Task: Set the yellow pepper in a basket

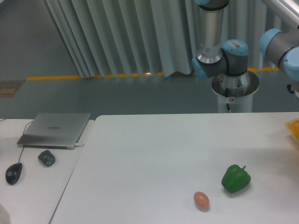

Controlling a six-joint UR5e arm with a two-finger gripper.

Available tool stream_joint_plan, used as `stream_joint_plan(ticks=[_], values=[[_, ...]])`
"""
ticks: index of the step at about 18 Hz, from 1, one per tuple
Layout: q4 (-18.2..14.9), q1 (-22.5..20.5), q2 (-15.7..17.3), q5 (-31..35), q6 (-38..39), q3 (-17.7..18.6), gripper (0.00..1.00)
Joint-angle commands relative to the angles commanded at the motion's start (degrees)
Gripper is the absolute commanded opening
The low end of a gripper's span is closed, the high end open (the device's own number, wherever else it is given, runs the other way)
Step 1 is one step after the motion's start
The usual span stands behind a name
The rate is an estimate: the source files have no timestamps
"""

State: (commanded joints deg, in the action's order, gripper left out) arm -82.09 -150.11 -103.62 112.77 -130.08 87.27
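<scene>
1. At the left of the frame a closed laptop [53, 129], a small dark object [46, 158] and a mouse [13, 173] lay on a side table [32, 196]; none of them bore on the task.
2. On the main table [154, 154], lower right of centre, sat a pinkish egg [201, 200] and, just to its right, a green pepper [235, 178], apart from each other.
3. The arm [219, 56] rose at the upper right, its far links running off the right edge; the gripper was out of view, so whether it was open or closed could not be told.
4. Only a corner of the basket [294, 128] showed at the right edge.
5. The yellow pepper was nowhere visible. It may have been in the basket already or held out of frame, so progress could not be judged.
</scene>
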Motion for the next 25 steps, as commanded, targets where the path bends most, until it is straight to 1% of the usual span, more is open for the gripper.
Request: stream_joint_plan(ticks=[4, 5, 7, 10, 13, 18, 21, 23, 25], values=[[0.1, 0.0, 0.1, -0.6, 1.1, 0.0, 1.00], [0.3, 0.0, 0.2, -2.5, 1.8, 0.0, 1.00], [0.4, -0.3, 0.2, -8.3, 5.8, -0.1, 1.00], [0.4, -0.2, 0.4, -10.7, 8.3, -0.3, 1.00], [0.4, 0.4, 0.3, -14.4, 14.9, -0.2, 1.00], [0.6, 1.9, 0.0, -24.9, 29.0, -0.2, 1.00], [4.6, 4.0, -0.2, -27.4, 35.1, -0.1, 1.00], [5.5, 5.4, -0.4, -27.7, 39.4, -0.2, 1.00], [7.1, 6.5, -0.6, -27.7, 40.2, -0.2, 1.00]])
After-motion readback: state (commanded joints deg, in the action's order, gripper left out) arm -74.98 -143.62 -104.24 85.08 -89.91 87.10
